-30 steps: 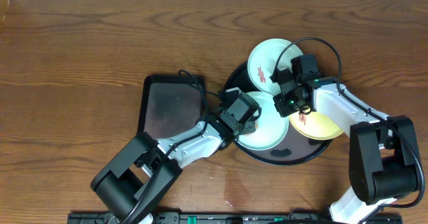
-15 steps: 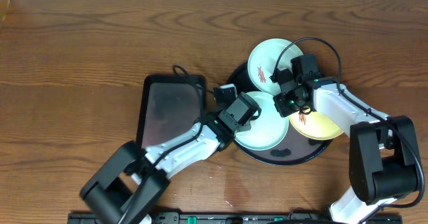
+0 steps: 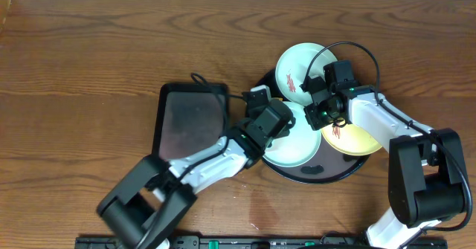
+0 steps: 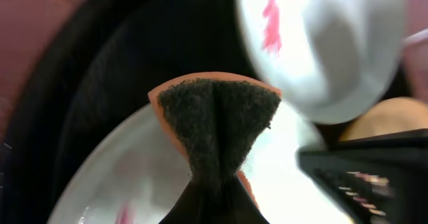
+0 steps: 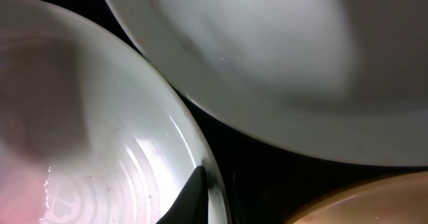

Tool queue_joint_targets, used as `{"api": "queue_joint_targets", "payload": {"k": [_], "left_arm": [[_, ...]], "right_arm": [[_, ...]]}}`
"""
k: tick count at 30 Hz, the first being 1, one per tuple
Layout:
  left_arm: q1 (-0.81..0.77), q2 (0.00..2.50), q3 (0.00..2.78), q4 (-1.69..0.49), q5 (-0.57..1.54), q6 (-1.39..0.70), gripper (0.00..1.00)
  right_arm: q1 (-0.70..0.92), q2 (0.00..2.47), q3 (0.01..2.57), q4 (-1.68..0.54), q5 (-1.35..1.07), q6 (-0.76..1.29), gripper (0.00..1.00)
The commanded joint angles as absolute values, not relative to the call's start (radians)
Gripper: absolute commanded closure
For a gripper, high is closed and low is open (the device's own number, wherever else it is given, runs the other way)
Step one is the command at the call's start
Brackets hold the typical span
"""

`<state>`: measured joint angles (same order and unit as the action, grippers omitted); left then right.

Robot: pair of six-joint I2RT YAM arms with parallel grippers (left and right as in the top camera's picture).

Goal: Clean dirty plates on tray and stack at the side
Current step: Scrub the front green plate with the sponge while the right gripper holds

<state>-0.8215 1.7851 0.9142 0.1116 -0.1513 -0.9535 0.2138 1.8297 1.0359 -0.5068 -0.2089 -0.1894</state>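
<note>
Overhead: the left tool (image 3: 272, 120) hangs over one edge of the middle pale plate (image 3: 296, 146), which lies inside the round black tray (image 3: 297, 176); the right tool (image 3: 318, 117) sits at that plate's opposite rim; the smeared pale plate (image 3: 296, 65) lies just beyond both tools, the yellow plate (image 3: 351, 140) beside the right one; a rectangular tray (image 3: 190, 119) rests on the surface (image 3: 89, 70) behind the left tool.

Left wrist: this tool's jaws are pinched together on a folded sponge (image 4: 214, 110), orange with its dark rough face outward; the middle pale plate spreads just beneath it, carrying a faint reddish trace (blurred, so hard to size up); ahead and to the right the smeared pale plate shows its red mark.

Right wrist: one dark fingertip (image 5: 195, 187) lies on the middle pale plate's rim; its partner is hidden, presumably below, so I judge this tool clamped on the rim, not merely resting.

The step in hand looks like scrubbing the held plate. To do it well, lower the sponge until the rough face flattens on the stain; stroke short and toward the clamped rim, so the plate cannot slide; press lightly, lest it tip; keep clear of the neighbouring plates.
</note>
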Motion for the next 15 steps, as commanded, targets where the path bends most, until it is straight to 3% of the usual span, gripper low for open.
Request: {"api": "queue_joint_targets", "payload": {"k": [1, 15], "left_arm": [[-0.83, 1.851, 0.929, 0.111, -0.138, -1.031, 0.93], [-0.83, 1.838, 0.924, -0.053, -0.289, -0.9, 0.92]], "right_arm": [[0.217, 1.833, 1.032, -0.515, -0.198, -0.188, 0.9], [0.217, 1.833, 1.032, -0.516, -0.198, -0.188, 0.91]]}}
